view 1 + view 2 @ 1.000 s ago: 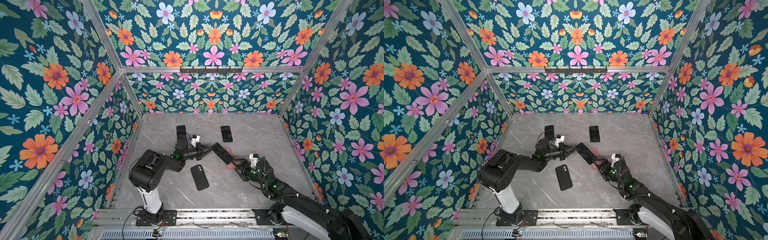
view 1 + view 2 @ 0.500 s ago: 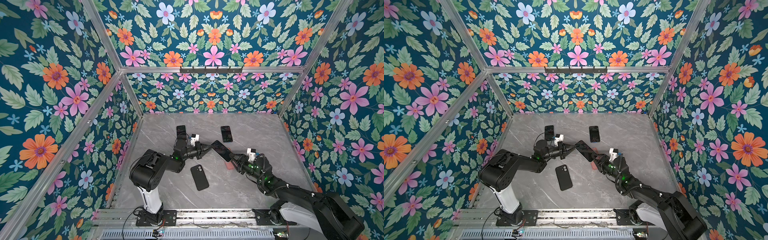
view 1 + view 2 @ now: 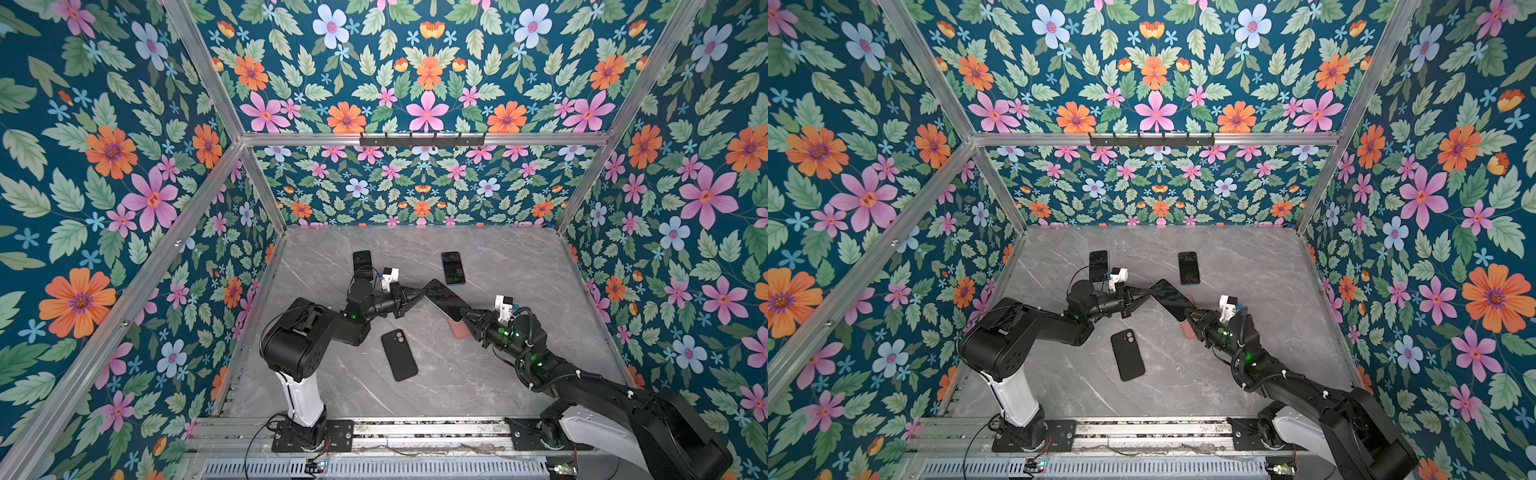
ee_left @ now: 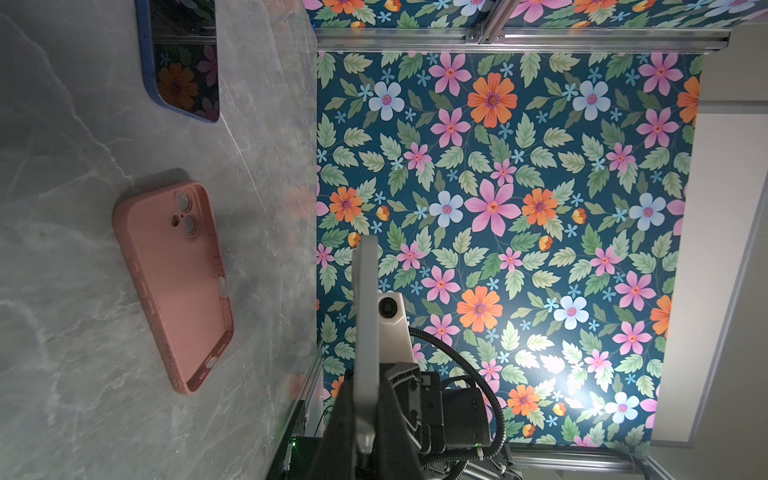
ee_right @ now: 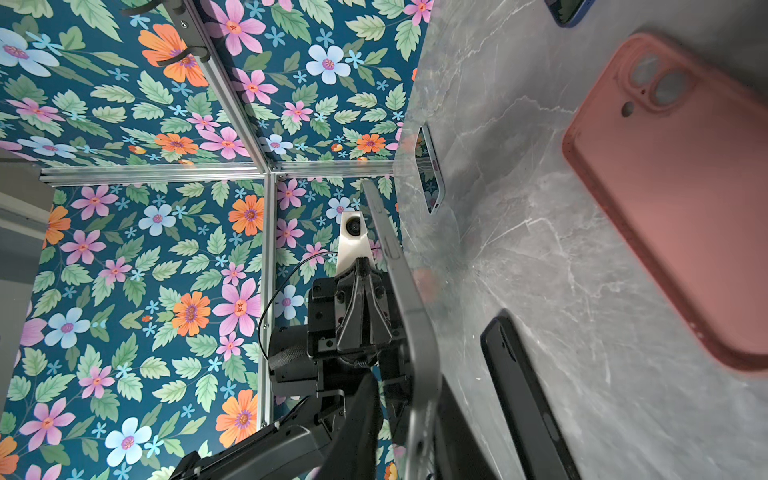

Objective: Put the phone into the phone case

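1. Grey marble-look desk, with loud floral walls all round.
2. Black case lies flat near the desk's middle, open side up. Nothing's in it.
3. Two spare phones sit screen-up toward the back, well apart: a blue-rimmed phone and a left phone.
4. Black hook rail sits on the back wall's frame bar.

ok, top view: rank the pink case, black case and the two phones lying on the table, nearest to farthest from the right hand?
1. The pink case: right beneath the right hand, partly covered by the raised phone.
2. The black case: toward the front left.
3. The blue-edged phone: toward the back; too close to call against the black case.
4. The back-left phone: clearly farthest.
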`<state>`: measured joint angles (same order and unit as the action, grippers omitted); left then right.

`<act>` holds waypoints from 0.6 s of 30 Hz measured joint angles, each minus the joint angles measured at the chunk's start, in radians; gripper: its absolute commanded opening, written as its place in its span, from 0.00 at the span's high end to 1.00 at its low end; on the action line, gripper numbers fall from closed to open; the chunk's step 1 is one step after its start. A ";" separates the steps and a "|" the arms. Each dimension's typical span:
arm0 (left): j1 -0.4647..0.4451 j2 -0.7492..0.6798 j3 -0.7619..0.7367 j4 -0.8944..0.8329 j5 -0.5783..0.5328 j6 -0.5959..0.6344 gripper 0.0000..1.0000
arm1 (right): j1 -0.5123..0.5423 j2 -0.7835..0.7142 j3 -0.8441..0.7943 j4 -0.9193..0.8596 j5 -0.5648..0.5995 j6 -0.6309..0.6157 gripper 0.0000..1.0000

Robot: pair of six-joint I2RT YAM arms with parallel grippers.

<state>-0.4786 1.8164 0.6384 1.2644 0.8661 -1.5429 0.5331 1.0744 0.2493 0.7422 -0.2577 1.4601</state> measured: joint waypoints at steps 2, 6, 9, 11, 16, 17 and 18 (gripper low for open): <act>0.001 0.003 0.000 0.008 0.000 -0.002 1.00 | 0.000 0.006 0.004 -0.013 0.000 -0.001 0.85; 0.002 0.005 -0.004 0.006 -0.003 -0.010 1.00 | 0.000 0.026 0.014 0.002 0.000 0.006 0.92; 0.003 0.004 -0.010 0.006 -0.009 -0.024 0.91 | 0.000 0.029 0.023 0.009 0.000 0.010 0.97; 0.003 0.002 -0.011 0.005 -0.011 -0.025 0.81 | 0.000 0.023 0.031 -0.012 0.000 0.009 1.00; 0.003 -0.007 -0.015 -0.003 0.002 -0.001 0.53 | -0.005 -0.005 0.051 -0.076 -0.001 -0.006 1.00; 0.004 -0.010 -0.016 -0.010 0.004 0.005 0.48 | -0.008 -0.010 0.055 -0.095 -0.002 -0.011 1.00; 0.006 -0.015 -0.019 -0.016 0.011 0.010 0.46 | -0.010 -0.013 0.059 -0.108 -0.005 -0.022 1.00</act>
<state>-0.4728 1.8015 0.6197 1.2484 0.8776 -1.5326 0.5228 1.0618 0.3084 0.6346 -0.2626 1.4380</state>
